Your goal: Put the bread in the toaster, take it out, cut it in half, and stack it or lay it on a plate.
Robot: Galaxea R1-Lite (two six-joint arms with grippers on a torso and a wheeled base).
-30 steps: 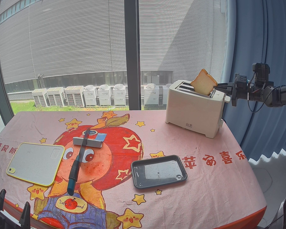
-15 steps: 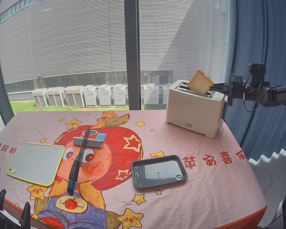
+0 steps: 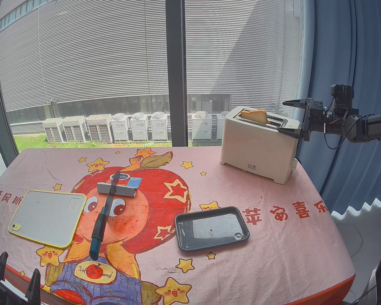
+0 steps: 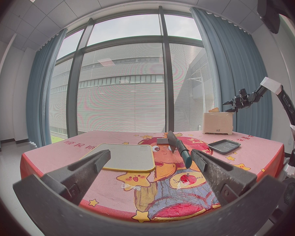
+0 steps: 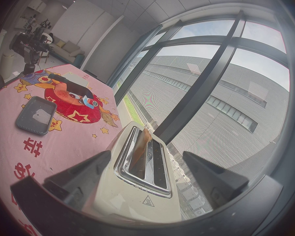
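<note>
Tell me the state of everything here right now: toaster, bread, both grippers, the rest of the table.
White two-slot toaster: upright, bread in one slot.
Pale brown bread slice: low in the slot, top edge showing.
Right gripper: open, empty, at the toaster's top.
Left gripper: open, empty.
Teal-handled knife: lying, blade across the grey block.
Grey yellow-rimmed cutting board: flat, bare.
Dark rectangular tray: flat, empty.

bread (image 3: 254, 115): lower part hidden inside the toaster (image 3: 258, 151) slot
left claw (image 3: 17, 276): cut off by the head view's bottom edge
</note>
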